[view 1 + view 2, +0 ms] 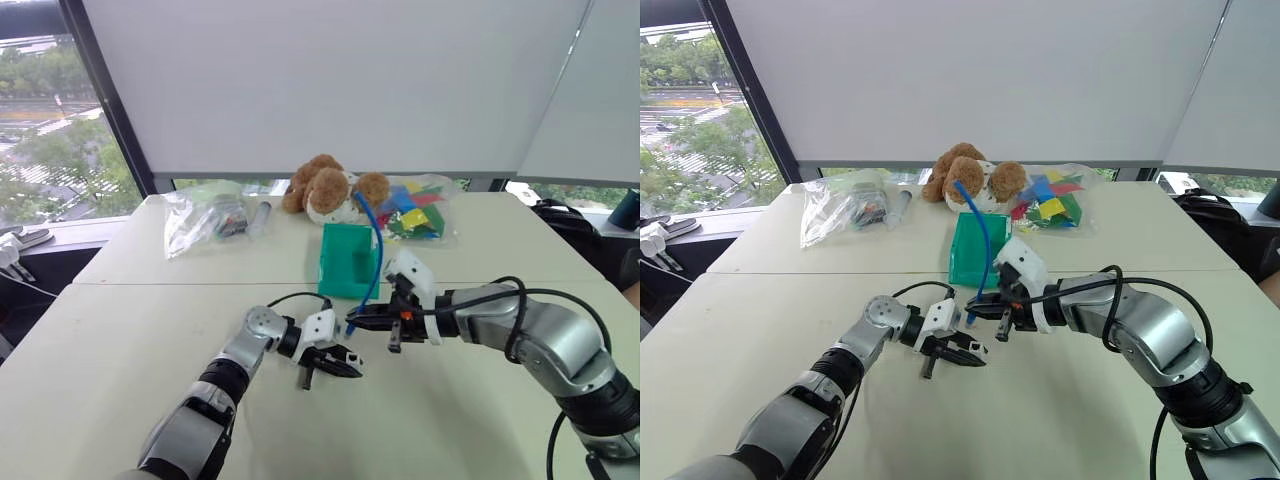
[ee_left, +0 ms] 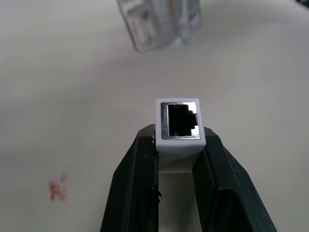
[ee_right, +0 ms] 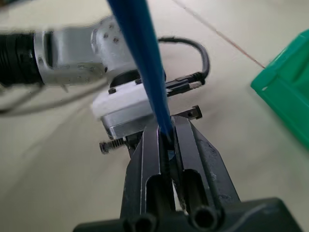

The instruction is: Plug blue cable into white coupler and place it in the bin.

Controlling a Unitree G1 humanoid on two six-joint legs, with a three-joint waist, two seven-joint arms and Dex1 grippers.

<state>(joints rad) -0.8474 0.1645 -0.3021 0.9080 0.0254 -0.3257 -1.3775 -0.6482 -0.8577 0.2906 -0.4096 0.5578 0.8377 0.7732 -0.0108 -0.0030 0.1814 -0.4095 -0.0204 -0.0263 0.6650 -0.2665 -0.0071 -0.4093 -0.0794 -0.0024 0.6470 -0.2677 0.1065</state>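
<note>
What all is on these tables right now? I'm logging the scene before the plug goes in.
Thin bright-blue cable: one, blue, arching up from the right gripper over the bin.
Small white boxy plastic coupler: one, white, socket facing outward, clamped in the left gripper.
Teal-green rectangular plastic bin: one, mid-table.
Brown plush toy: one, behind the bin.
Clear bag of colourful blocks: one, right of the toy.
Clear bag of small items: one, left of the toy.
Left gripper: shut on the coupler.
Right gripper: shut on the cable.
</note>
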